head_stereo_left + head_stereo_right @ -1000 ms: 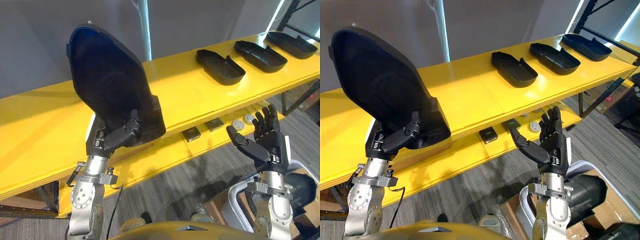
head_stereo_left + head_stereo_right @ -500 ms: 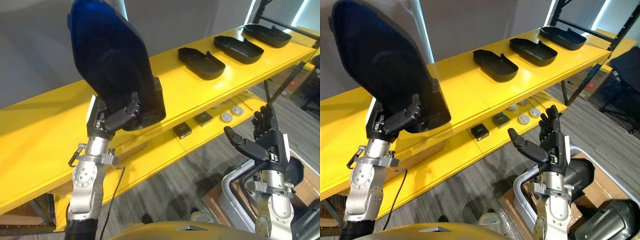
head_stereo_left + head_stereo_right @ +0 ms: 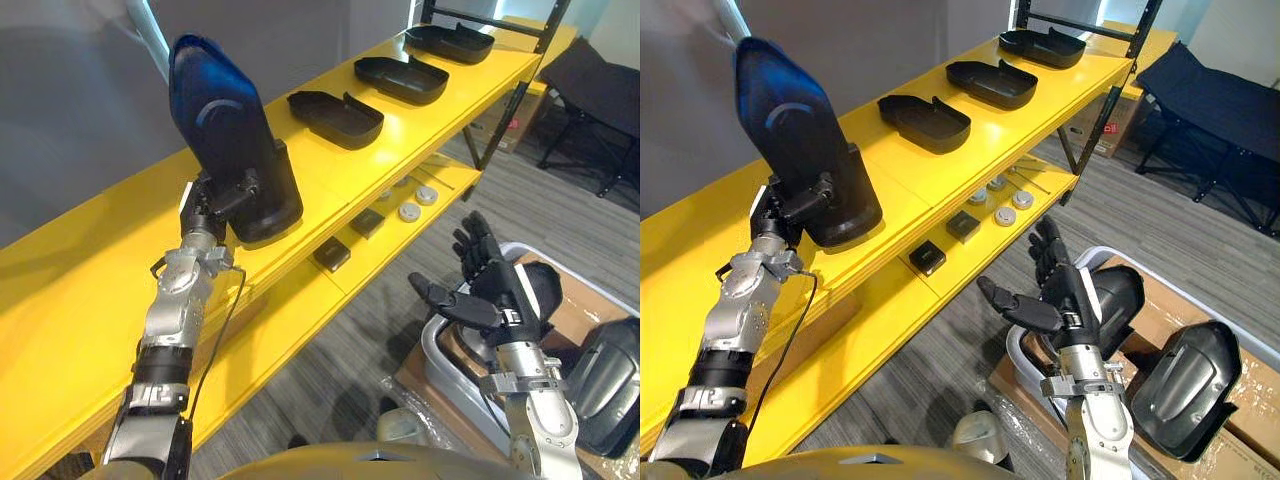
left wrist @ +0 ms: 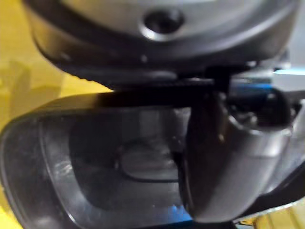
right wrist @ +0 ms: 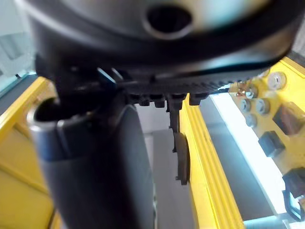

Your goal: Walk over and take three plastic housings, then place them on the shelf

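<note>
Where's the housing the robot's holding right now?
In the left eye view the held housing stands upright in the left hand, over the yellow top shelf, left of three housings lying there.

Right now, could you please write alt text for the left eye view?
The left hand holds a black plastic housing upright over the yellow shelf, where three more housings lie. The right hand is open, empty.

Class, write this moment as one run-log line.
left hand: shut on black plastic housing, held at yellow shelf | right hand: open, empty
</note>
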`<state>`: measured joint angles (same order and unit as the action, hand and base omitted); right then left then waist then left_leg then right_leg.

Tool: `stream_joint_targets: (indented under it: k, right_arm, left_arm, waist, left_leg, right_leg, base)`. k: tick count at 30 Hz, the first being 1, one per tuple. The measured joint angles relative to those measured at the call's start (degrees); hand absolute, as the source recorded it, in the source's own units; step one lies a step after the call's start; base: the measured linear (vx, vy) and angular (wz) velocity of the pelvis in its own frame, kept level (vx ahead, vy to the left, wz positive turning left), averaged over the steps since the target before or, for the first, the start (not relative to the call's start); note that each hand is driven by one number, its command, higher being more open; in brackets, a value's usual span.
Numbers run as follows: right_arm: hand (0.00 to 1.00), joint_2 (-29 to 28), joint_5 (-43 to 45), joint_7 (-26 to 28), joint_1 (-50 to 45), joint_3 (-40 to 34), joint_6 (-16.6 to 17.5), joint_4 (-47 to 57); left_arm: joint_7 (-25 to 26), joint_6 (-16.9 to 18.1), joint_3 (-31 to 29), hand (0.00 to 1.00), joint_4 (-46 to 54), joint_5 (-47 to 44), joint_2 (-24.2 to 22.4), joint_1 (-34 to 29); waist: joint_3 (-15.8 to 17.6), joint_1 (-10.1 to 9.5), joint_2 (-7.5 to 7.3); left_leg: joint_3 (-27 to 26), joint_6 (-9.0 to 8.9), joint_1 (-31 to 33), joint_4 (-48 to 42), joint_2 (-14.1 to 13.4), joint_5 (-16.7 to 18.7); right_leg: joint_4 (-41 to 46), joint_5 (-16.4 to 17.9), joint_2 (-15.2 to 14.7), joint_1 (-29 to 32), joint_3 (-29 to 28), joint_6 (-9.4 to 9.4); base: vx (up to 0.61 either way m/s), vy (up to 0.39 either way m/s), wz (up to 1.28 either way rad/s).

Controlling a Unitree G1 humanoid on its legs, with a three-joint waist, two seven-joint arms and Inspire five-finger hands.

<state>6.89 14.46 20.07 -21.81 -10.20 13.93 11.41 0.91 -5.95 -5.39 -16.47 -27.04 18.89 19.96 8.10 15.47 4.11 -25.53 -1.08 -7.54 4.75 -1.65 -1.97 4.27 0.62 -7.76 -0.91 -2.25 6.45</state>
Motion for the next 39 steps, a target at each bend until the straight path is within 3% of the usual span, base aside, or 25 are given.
stream_joint_targets:
  k: [5,9,15,20,21,26,30,39]
  right_arm:
    - [1.00,0.4,0.3,1.3,-0.5,0.8,-1.7,0.0]
    - [1.00,2.0,0.3,1.5,-1.1,2.3,-2.4,0.0]
    - [1.00,2.2,0.5,0.9,-1.9,3.7,-2.5,0.4]
    - [1.00,2.4,0.5,0.3,-1.8,5.5,-2.8,0.9]
    - [1.00,2.5,0.5,0.1,-1.6,6.2,-3.0,0.9]
    - [1.00,5.2,2.1,-1.0,0.9,8.2,-3.7,2.3]
    - [1.00,6.8,3.3,-2.6,2.4,10.3,-3.7,5.3]
    - [1.00,6.9,6.7,-7.0,2.4,14.8,-3.7,5.3]
  left_arm:
    - [0.6,-2.7,-0.1,0.00,-4.4,-4.8,0.9,1.3]
    - [2.9,-5.5,-0.9,0.00,-6.8,-8.5,1.2,4.5]
    - [4.1,-6.7,-2.5,0.00,-9.3,-11.0,1.3,6.3]
    - [6.5,-6.5,-2.4,0.00,-11.2,-13.9,1.4,8.6]
    - [7.2,-6.2,-2.3,1.00,-11.3,-14.8,1.4,9.0]
    - [9.5,-3.1,-1.7,1.00,-12.7,-15.2,2.4,12.4]
    - [11.6,-2.5,0.6,1.00,-12.1,-12.8,4.5,14.0]
    - [14.2,-1.7,3.3,1.00,-10.6,-7.5,6.5,17.5]
  waist:
    - [1.0,0.62,1.60]
    - [2.5,0.63,1.67]
    - [4.0,0.75,1.90]
    - [5.6,0.87,1.17]
    - [6.1,0.92,0.92]
    - [10.0,1.08,0.41]
    - [11.9,1.38,0.16]
    - [13.9,0.63,-1.18]
  left_leg:
    - [-0.7,0.04,0.2,0.0,0.1,0.0]
    - [-0.7,0.11,0.3,-0.2,0.1,-0.1]
    - [-0.3,0.29,0.5,-0.6,0.1,-0.3]
    - [0.2,0.39,0.7,-1.2,0.1,-0.4]
    - [0.4,0.41,1.3,-1.8,0.0,-0.4]
    - [0.5,0.21,3.6,-3.8,0.0,0.2]
    - [0.6,0.55,5.7,-4.9,0.0,0.1]
    - [0.1,0.72,8.3,-5.8,-0.3,-0.2]
  right_leg:
    - [1.7,0.5,0.1,1.5,-1.0,-0.06]
    - [2.7,0.8,0.0,2.0,-1.0,-0.05]
    - [2.8,0.8,-0.1,1.9,-0.8,0.01]
    - [3.6,0.8,-0.2,2.0,-0.5,0.04]
    - [3.8,0.9,-0.3,2.3,-0.4,0.07]
    - [4.8,1.1,-0.8,4.4,-0.5,0.30]
    - [5.0,0.7,-1.0,6.0,-0.4,0.83]
    - [4.6,-0.4,-1.1,8.1,-0.5,1.40]
  base:
    - [-0.04,-0.007,-0.09]
    - [-0.04,-0.011,0.00]
    - [-0.01,-0.007,0.02]
    - [-0.01,-0.005,0.05]
    - [-0.06,-0.013,0.04]
    - [-0.05,-0.014,0.03]
    - [-0.05,-0.016,0.04]
    - [-0.01,-0.003,0.01]
